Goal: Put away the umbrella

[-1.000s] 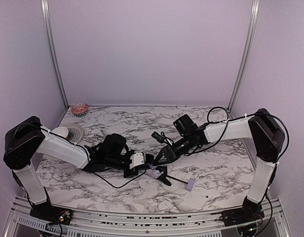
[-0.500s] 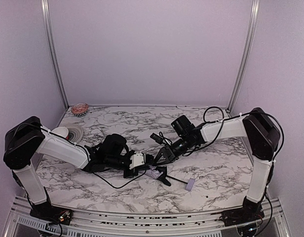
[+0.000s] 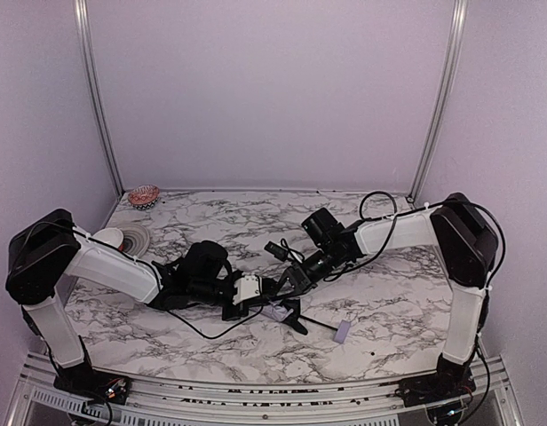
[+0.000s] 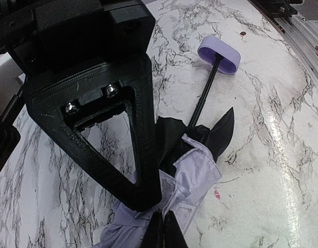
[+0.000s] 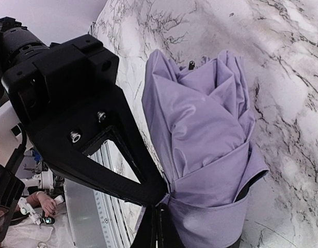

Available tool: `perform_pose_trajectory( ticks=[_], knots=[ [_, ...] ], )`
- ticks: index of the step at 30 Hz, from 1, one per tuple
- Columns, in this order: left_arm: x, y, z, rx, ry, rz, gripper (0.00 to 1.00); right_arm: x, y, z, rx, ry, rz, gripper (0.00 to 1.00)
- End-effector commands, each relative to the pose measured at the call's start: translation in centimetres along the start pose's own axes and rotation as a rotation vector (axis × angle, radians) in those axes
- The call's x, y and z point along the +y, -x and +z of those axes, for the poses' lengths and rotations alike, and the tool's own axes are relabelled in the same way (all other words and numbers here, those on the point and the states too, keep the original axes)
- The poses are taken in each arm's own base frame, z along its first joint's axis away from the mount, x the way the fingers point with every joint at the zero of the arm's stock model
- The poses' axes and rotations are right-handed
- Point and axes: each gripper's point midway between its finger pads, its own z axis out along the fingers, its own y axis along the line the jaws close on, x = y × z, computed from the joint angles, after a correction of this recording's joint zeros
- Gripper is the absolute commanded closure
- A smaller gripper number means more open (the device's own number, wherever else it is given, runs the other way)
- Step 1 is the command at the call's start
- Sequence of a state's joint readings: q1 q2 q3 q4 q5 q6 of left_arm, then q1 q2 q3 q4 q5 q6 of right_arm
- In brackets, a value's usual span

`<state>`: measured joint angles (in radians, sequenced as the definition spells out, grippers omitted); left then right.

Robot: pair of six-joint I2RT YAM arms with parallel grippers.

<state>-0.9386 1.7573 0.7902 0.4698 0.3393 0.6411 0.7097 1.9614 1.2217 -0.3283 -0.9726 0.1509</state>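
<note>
1. The umbrella's lavender handle [image 3: 342,331] is seen close to the near edge of the bench [image 3: 407,302], a little right of its middle.
2. From the handle, the thin black shaft [image 4: 204,95] runs leftward into the half-bundled umbrella [image 5: 200,129], which lies on the bench at the near middle, its canopy loose and its black lining showing.
3. The left fingers [image 4: 155,233] are clenched on a fold of lavender fabric at the canopy's left side.
4. The right fingers [image 5: 154,231] are pinched on the fabric from the far side, just beside the left ones.
5. The canopy is judged to be in the course of being gathered; next, the pleats would need to be drawn tight about the shaft, with neither grip slipping.
6. A white round object [image 3: 122,238] lies by the left edge, and a small patterned bowl [image 3: 144,195] sits in the far left corner.
</note>
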Motion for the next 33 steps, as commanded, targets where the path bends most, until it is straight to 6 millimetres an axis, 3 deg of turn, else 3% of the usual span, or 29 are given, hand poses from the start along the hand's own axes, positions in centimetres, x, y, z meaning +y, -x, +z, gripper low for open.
perform_pose_trajectory(
  ticks=[1, 2, 5, 17, 22, 24, 29, 32, 33],
  knots=[
    [-0.2, -1.4, -0.3, 0.062, -0.009, -0.015, 1.0, 0.8, -0.2, 0.1, 0.028, 0.018, -0.016, 1.0],
    [-0.2, -1.4, -0.3, 0.063, -0.009, -0.011, 1.0, 0.8, -0.2, 0.1, 0.028, 0.019, -0.012, 0.99],
    [-0.2, -1.3, -0.3, 0.062, -0.009, -0.005, 1.0, 0.9, -0.4, 0.2, 0.038, 0.035, 0.005, 0.83],
    [0.6, -1.5, -0.3, 0.083, 0.03, 0.0, 1.0, 2.2, -0.6, 0.5, 0.063, 0.113, 0.017, 0.8],
    [0.4, -1.2, -0.2, 0.071, 0.016, -0.005, 1.0, 0.7, -0.3, 0.9, 0.05, 0.052, 0.028, 0.9],
    [0.4, -1.2, -0.3, 0.07, 0.014, -0.006, 1.0, 0.0, -0.1, 0.9, 0.039, 0.021, 0.028, 0.99],
    [0.4, -0.9, -0.5, 0.062, 0.014, -0.023, 0.99, -0.5, 0.9, -0.4, -0.017, -0.023, 0.009, 1.0],
    [0.8, -0.3, -1.0, 0.059, 0.013, -0.051, 0.49, -1.5, 1.0, -1.0, -0.032, -0.054, 0.009, 1.0],
    [1.1, 0.0, -1.3, 0.056, 0.011, -0.056, 0.39, -2.0, 0.9, -1.0, -0.03, -0.061, 0.009, 1.0]
  ],
)
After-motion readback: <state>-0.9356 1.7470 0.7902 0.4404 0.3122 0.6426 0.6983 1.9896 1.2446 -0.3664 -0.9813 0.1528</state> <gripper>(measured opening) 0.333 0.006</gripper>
